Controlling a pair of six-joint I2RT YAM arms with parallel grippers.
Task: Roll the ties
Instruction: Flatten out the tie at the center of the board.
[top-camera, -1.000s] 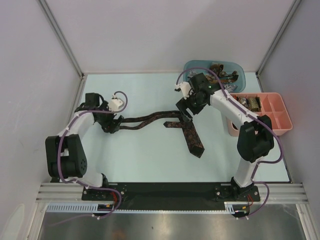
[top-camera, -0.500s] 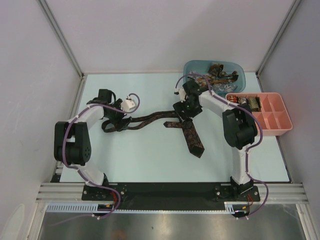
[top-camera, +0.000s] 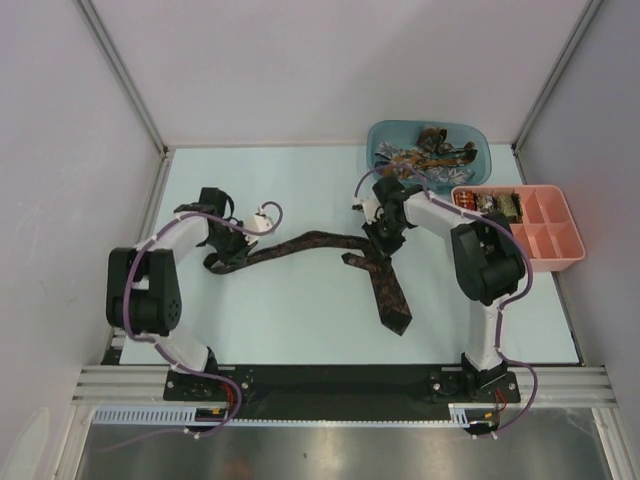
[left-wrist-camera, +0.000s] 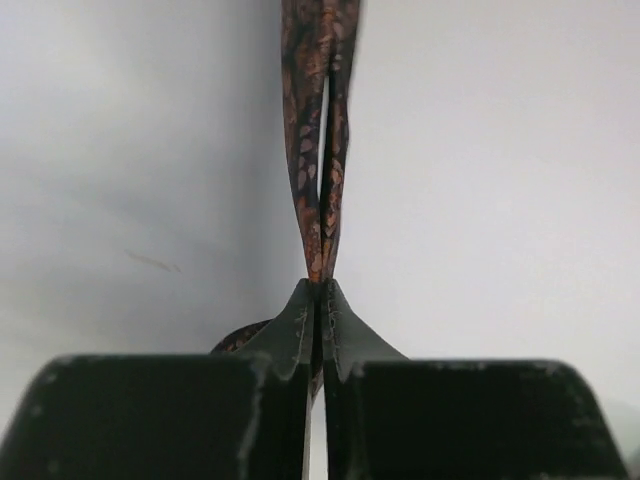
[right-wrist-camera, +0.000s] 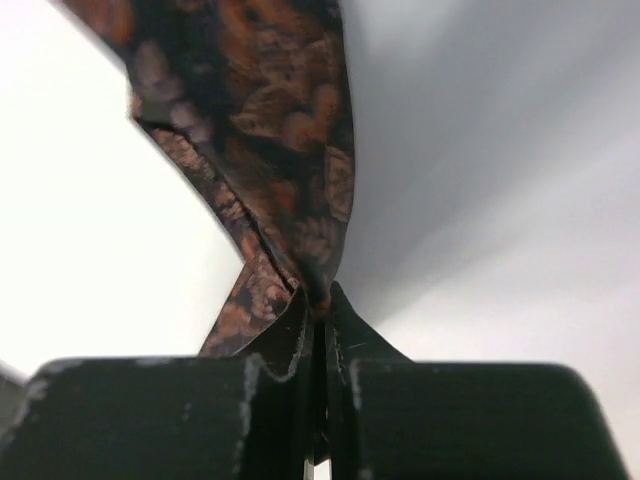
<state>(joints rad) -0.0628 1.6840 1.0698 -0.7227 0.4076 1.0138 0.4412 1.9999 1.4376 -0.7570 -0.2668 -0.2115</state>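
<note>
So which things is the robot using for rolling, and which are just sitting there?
In the job: the brown patterned tie on the table, pinched by the left gripper and the right gripper; more ties heaped in the blue tub.
Just sitting there: the blue tub itself; the pink tray beside it.

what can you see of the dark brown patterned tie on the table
The tie is dark brown fabric with small orange-brown blotches, long and narrow, stretched unrolled across the pale table. Its wide pointed end angles toward the near edge. The left gripper pinches the narrow part, the right gripper a twisted fold near the wide part.
</note>
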